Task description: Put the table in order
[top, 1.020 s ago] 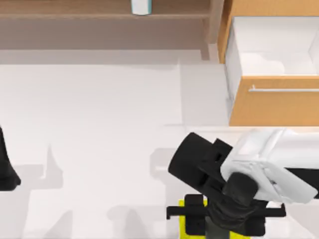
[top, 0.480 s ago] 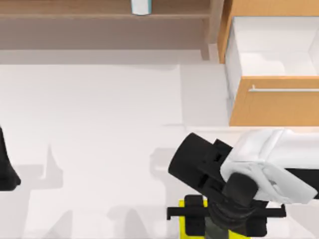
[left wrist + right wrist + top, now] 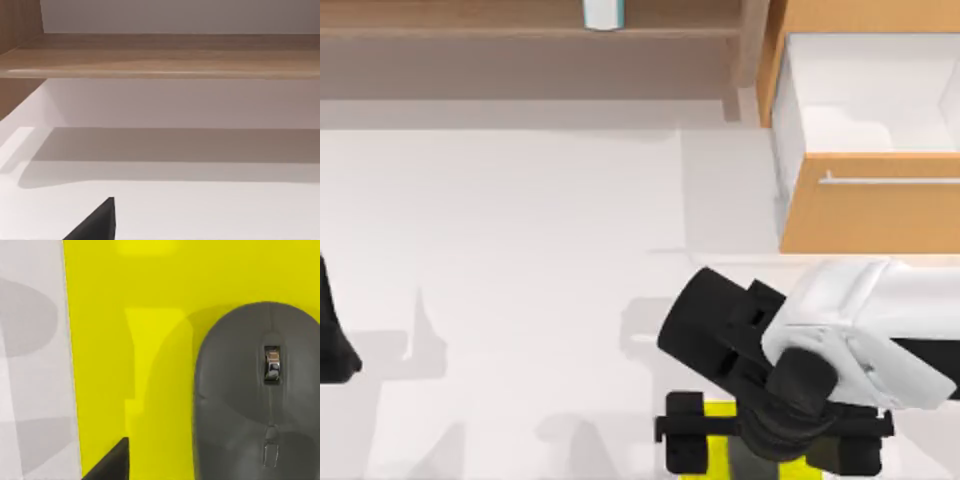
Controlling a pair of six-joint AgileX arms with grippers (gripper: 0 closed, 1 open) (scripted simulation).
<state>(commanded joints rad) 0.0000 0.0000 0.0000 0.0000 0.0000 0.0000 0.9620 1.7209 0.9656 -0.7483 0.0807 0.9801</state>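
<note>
Right gripper (image 3: 770, 445) low at bottom right of top view, fingers spread wide, holding nothing. Under it: grey mouse (image 3: 257, 395) sitting on yellow pad (image 3: 130, 340). Looks like mouse already put down, so that job seems done.

Left gripper (image 3: 332, 345) parked at left edge, mid height; can't tell if fingers apart or together.

Table (image 3: 520, 260) big, white, plain across middle.

Farther up: wooden drawer (image 3: 865, 140) pulled out at upper right, probably left to close. Small bottle (image 3: 603, 13) on shelf (image 3: 470, 20) at top.
</note>
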